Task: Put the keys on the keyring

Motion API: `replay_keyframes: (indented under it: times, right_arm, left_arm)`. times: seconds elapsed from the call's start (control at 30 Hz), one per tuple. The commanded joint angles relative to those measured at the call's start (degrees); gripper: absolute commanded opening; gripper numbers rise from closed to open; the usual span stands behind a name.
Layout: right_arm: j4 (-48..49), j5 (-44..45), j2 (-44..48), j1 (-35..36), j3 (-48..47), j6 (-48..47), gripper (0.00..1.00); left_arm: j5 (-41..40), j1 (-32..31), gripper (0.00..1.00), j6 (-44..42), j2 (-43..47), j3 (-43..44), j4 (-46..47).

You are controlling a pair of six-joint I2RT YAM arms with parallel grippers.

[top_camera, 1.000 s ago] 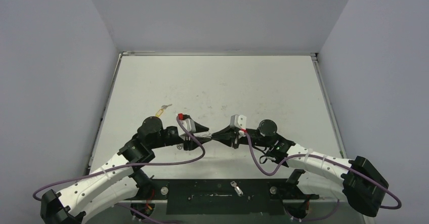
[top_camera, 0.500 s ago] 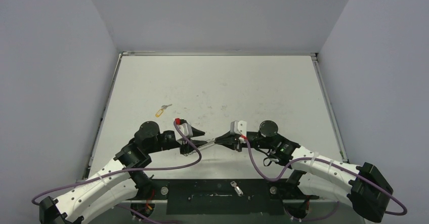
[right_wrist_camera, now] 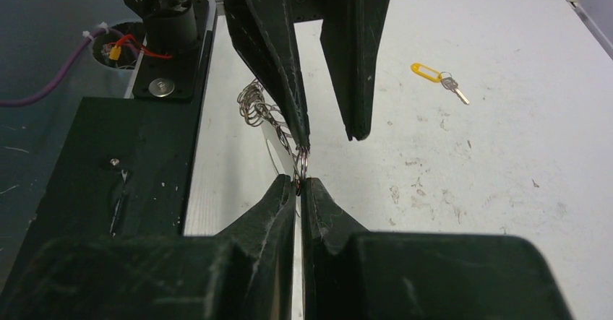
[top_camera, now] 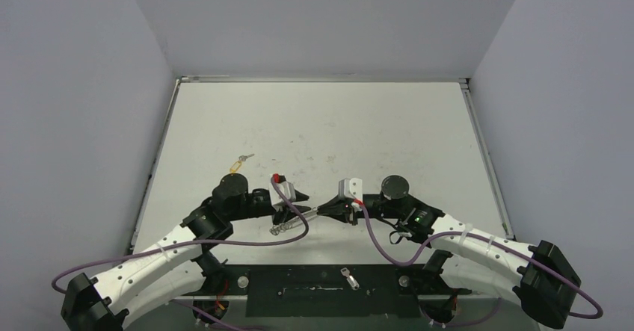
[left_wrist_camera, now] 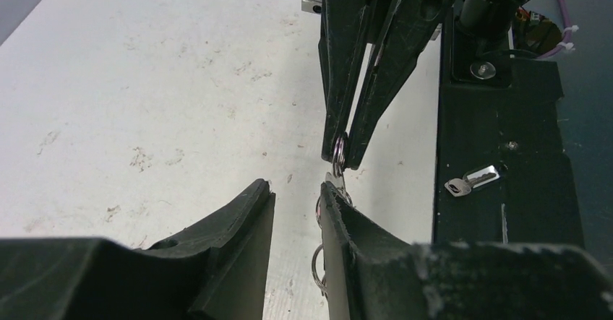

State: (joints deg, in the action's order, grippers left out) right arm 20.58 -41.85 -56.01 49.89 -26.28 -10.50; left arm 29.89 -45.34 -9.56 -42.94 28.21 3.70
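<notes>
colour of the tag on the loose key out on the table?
Yellow. The tag shows best in the right wrist view.

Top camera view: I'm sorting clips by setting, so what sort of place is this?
Probably a robot test cell in a lab: a scuffed white table boxed in by plain grey walls, with the left arm and right arm bolted at its near edge.
</notes>
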Motion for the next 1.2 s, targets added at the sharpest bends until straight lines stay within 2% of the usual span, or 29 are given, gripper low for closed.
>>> replay_keyframes:
  times: [0.0, 0.23, 0.4, 0.63, 0.73, 0.93, 1.17]
  right_arm:
    - [2.4, -2.4, 1.1, -0.2, -2.9, -0.7, 0.0]
    - [1.7, 0.7, 1.2, -0.2, -3.3, -0.1, 0.0]
    - [3.2, 2.7, 1.0, -0.2, -2.9, 1.2, 0.0]
    - [4.5, 2.7, 0.2, -0.2, -2.3, 1.6, 0.0]
    - [4.4, 2.6, 0.4, -0.2, -1.5, 0.2, 0.0]
    - [2.7, 9.0, -1.4, -0.3, 0.1, -1.6, 0.0]
    - [21.8, 17.4, -10.6, 0.6, 7.4, 6.0, 0.0]
  left_arm:
    - [2.3, -0.5, 0.28, -3.6, -2.8, 1.3, 4.6]
    - [5.6, -1.4, 0.28, -3.5, -4.6, 0.9, 7.9]
    - [5.9, -1.8, 0.31, -2.8, -4.1, -0.4, 10.1]
    - [5.2, -2.2, 0.3, -2.2, -4.9, -0.5, 9.9]
    - [1.4, -2.1, 0.31, -3.0, -3.7, -0.2, 6.4]
    - [-11.3, -2.1, 0.45, -1.5, 2.5, -1.5, 1.1]
    - [-21.1, -2.1, 0.57, 4.3, 7.4, -5.9, 1.1]
